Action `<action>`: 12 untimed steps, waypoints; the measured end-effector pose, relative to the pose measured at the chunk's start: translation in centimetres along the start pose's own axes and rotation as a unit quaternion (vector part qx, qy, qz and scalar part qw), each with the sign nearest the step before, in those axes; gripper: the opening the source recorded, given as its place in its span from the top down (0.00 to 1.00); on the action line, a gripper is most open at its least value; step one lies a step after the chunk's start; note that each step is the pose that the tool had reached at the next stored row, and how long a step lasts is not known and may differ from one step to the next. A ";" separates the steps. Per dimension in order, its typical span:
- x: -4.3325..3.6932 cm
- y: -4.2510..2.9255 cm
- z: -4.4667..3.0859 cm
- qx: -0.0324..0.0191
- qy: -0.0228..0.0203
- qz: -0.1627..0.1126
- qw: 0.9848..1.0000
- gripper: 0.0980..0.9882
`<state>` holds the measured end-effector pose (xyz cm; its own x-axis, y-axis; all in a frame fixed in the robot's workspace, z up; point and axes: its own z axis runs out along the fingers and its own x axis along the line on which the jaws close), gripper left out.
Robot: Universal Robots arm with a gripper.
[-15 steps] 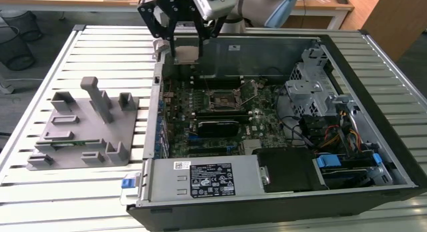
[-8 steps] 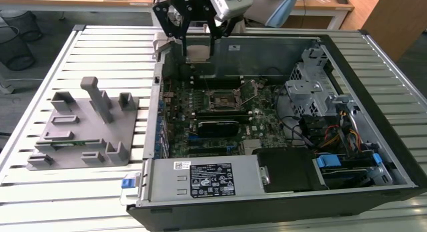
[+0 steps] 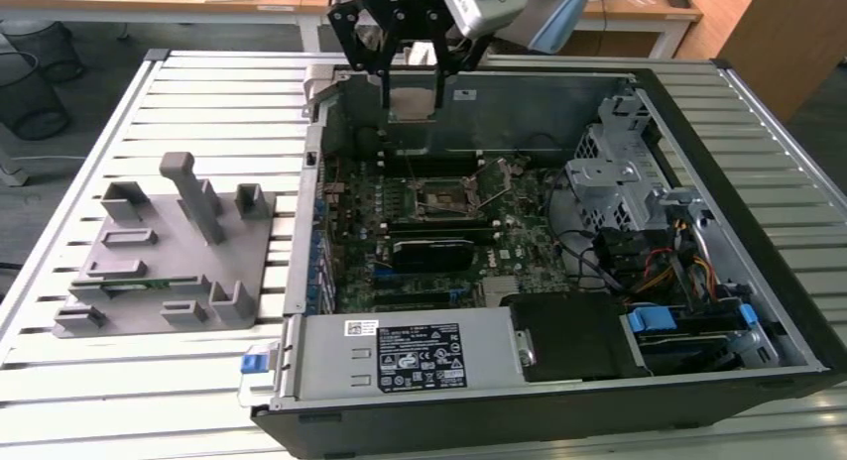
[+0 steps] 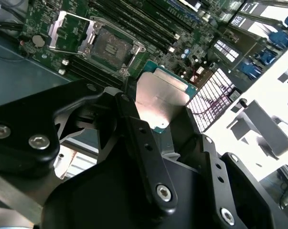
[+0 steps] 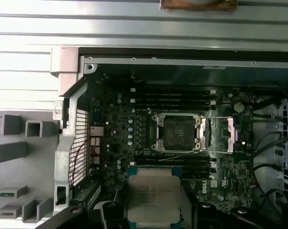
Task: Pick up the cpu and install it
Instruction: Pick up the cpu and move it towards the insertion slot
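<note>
Cpu hangs clamped between the jaws of the gripper, over the far wall of the open computer case, at 12 o'clock from the socket in the exterior view. It is square, so no long axis shows. Its shiny silver-grey top, rimmed in green, faces both wrist cameras. Black fingers cover two opposite edges and its underside is hidden. From the exterior view's left come a grey fixture tray on the slatted table at 9 o'clock of the case, then the motherboard with the socket's metal frame swung open, then a metal drive cage at 3 o'clock
</note>
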<state>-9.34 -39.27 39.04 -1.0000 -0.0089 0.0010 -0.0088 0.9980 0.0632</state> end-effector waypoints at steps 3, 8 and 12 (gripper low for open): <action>-0.76 0.26 0.03 0.000 0.000 0.000 1.000 0.52; -1.92 0.46 0.07 0.000 0.000 0.002 1.000 0.52; -2.74 0.54 0.10 0.000 -0.001 0.002 1.000 0.52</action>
<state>-6.61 -38.70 38.97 -1.0000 -0.0049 0.0002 -0.0049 0.9980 0.0632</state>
